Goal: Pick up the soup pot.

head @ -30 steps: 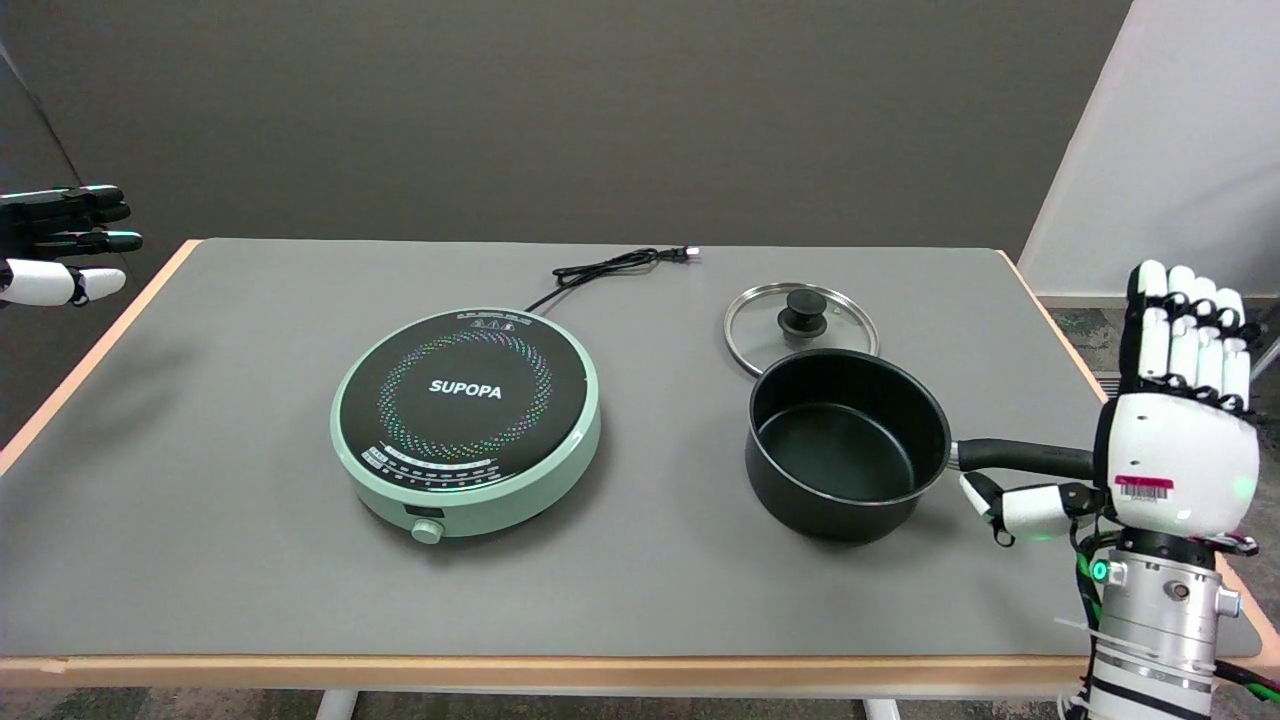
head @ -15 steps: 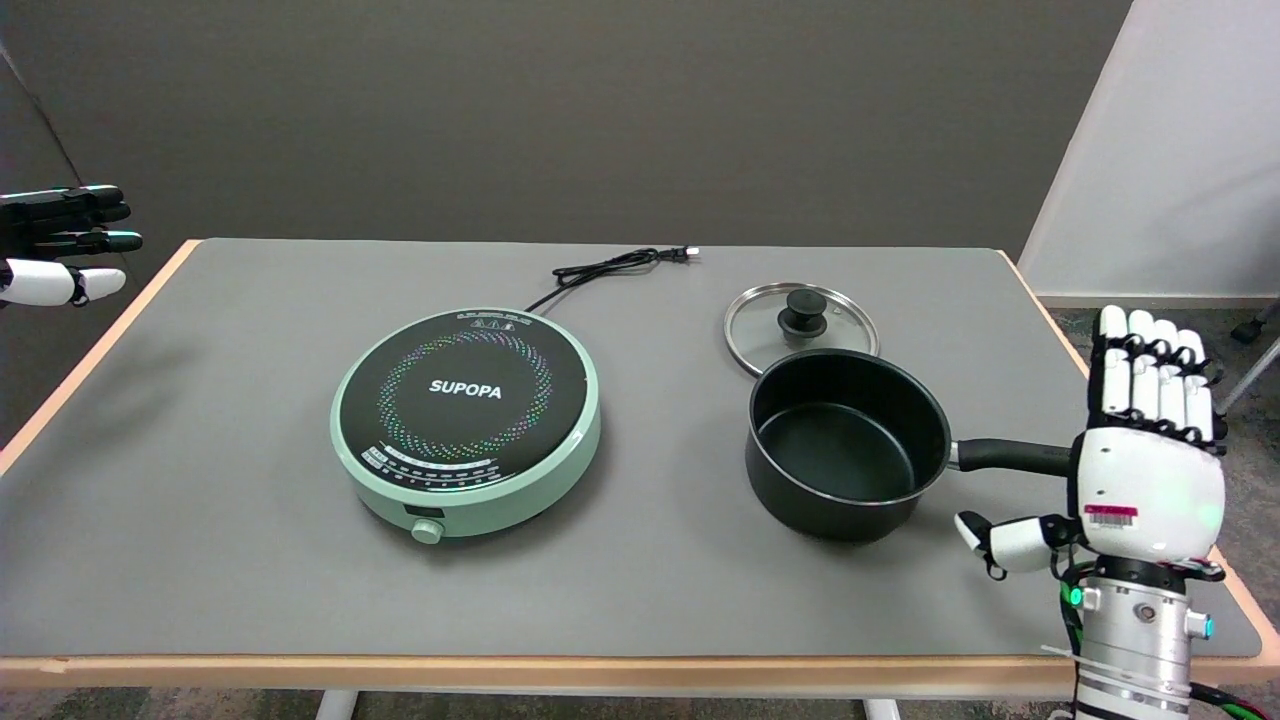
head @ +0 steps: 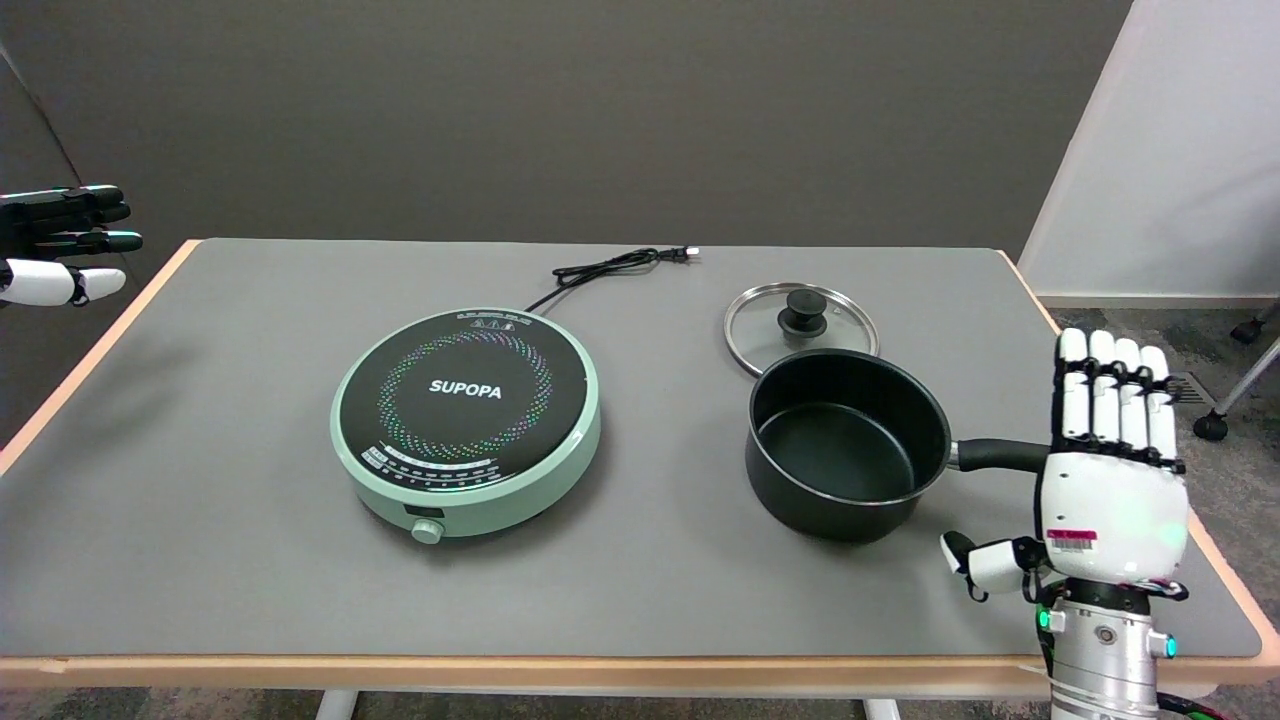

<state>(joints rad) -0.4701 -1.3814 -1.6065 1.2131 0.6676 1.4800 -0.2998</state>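
A black soup pot stands empty and upright on the grey table, right of centre. Its black handle points right, and the far end of it is hidden behind my right hand. That hand stands upright at the table's right front corner, back facing the camera, fingers straight up and thumb stretched left below the handle. It holds nothing.
A glass lid with a black knob lies flat just behind the pot. A green induction cooker sits left of the table's middle, its black cord trailing to the back. The idle left hand hovers at the far left.
My right hand has moved left and down toward the table's front edge, covering more of the handle's end. The pot, lid and cooker stay put.
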